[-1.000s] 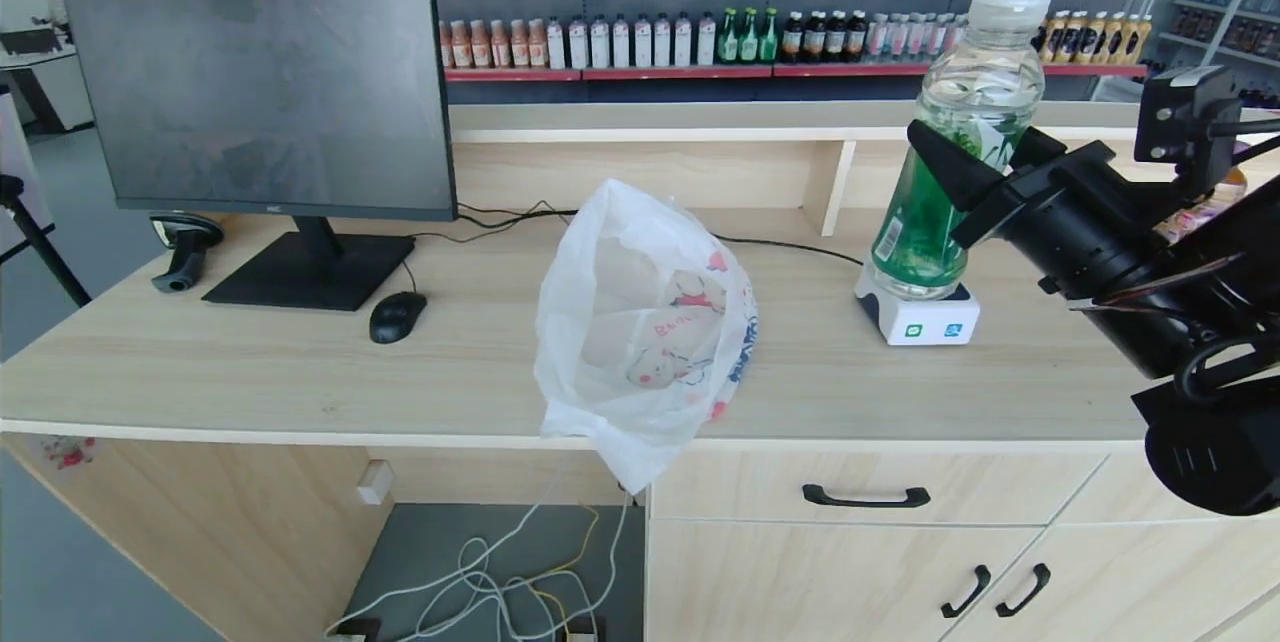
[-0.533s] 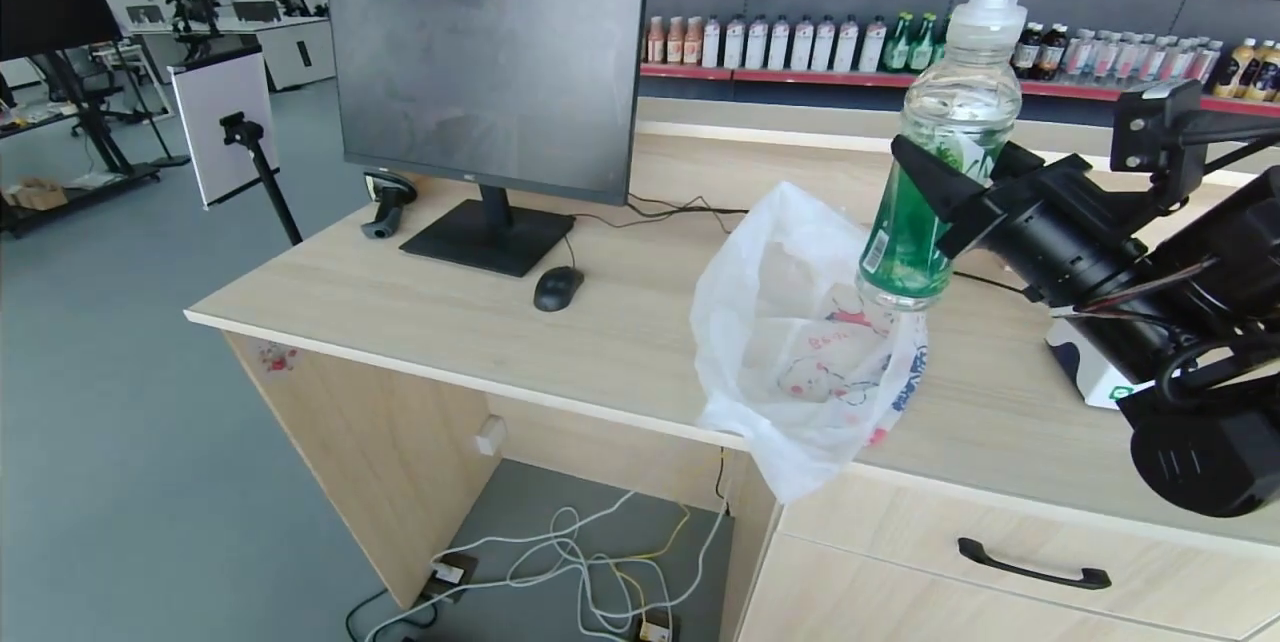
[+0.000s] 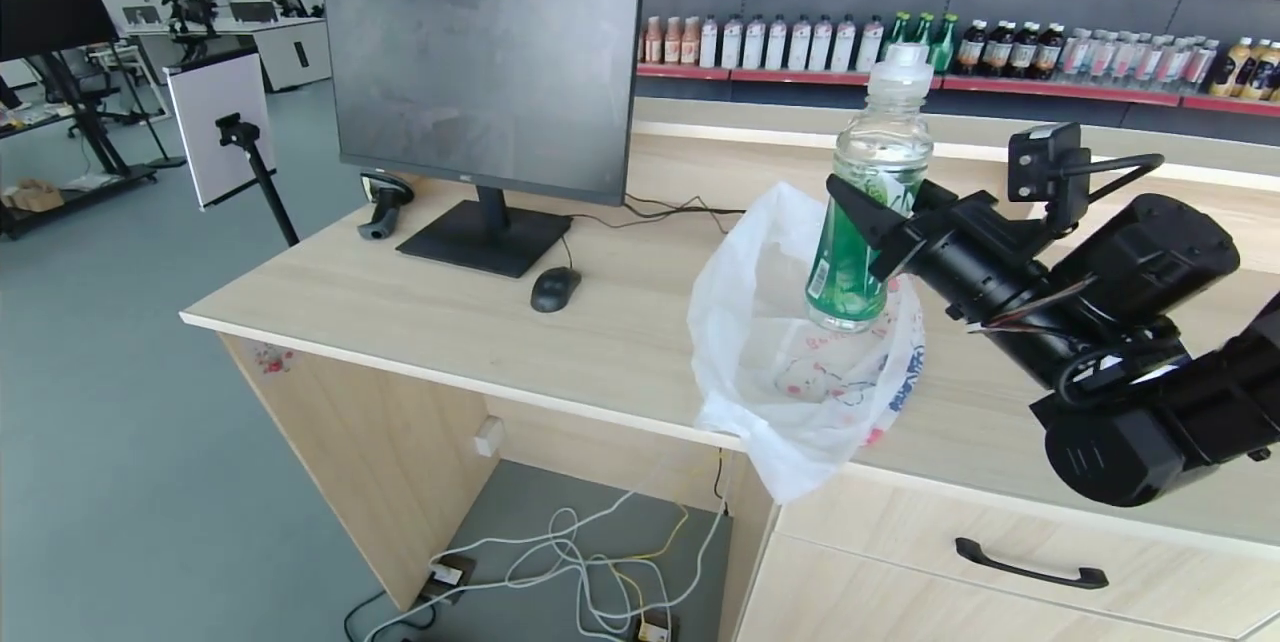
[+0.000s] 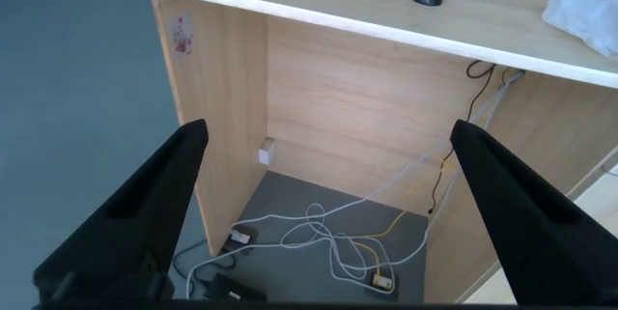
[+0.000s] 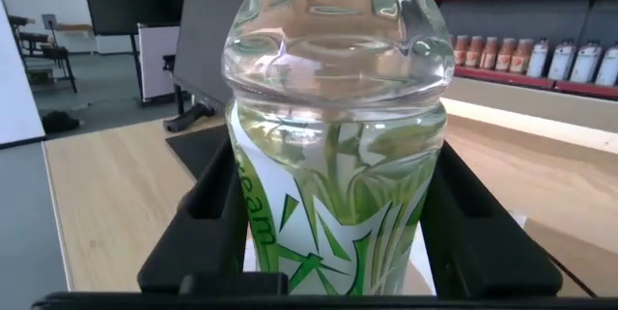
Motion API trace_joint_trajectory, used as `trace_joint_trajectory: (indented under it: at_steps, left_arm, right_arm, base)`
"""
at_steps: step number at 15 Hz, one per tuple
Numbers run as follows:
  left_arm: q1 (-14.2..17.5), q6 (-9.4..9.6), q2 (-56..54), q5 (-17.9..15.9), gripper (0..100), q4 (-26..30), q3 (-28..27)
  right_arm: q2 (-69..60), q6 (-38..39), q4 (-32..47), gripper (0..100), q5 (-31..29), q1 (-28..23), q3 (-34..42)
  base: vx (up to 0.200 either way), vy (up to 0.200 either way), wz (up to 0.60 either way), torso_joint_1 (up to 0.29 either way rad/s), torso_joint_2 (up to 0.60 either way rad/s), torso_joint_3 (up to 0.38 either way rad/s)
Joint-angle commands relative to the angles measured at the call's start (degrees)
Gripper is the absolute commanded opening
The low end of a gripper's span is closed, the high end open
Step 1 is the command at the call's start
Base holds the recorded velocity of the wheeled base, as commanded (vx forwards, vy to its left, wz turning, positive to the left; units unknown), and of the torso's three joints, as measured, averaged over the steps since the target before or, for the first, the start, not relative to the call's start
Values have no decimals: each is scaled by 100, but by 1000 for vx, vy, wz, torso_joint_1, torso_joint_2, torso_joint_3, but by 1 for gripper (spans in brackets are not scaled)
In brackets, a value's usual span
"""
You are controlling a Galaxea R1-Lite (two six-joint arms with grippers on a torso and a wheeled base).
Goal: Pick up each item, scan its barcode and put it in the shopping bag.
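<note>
A clear bottle (image 3: pixel 866 207) with a green label and white cap hangs upright over the mouth of the white plastic shopping bag (image 3: pixel 800 362) on the counter. My right gripper (image 3: pixel 880 222) is shut on its middle, coming in from the right. In the right wrist view the bottle (image 5: pixel 338 155) stands between the two black fingers (image 5: pixel 208 218). My left gripper (image 4: pixel 328 213) is open with nothing between its fingers, low down in front of the counter's open bay, facing the cables on the floor.
A monitor (image 3: pixel 485 82), a mouse (image 3: pixel 555 289) and a handheld scanner (image 3: pixel 380 205) sit on the counter's left part. Drawers with black handles (image 3: pixel 1030 567) are below the bag's right. Drink shelves (image 3: pixel 1000 42) line the back wall. A stand (image 3: pixel 255 167) is left of the counter.
The head camera swung left, shifting the whole picture. My right gripper carried the bottle from the small white scanner box leftward and down over the bag's mouth.
</note>
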Motion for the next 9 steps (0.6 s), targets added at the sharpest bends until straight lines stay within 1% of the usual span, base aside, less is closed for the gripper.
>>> trace_joint_trajectory:
  at_steps: [1,4,9]
  left_arm:
    - [0,-4,-2,4,100,-4,0]
    - [0,-22,6,4,100,-4,0]
    - [0,-13,-2,4,100,-4,0]
  right_arm:
    - [269,8,-17,0,12,92,-98]
    - [656,26,-17,0,12,215,-335]
    - [1122,87,-17,0,12,101,-775]
  base:
    - [0,0,0,0,0,0]
    - [0,0,0,0,0,0]
    - [0,0,0,0,0,0]
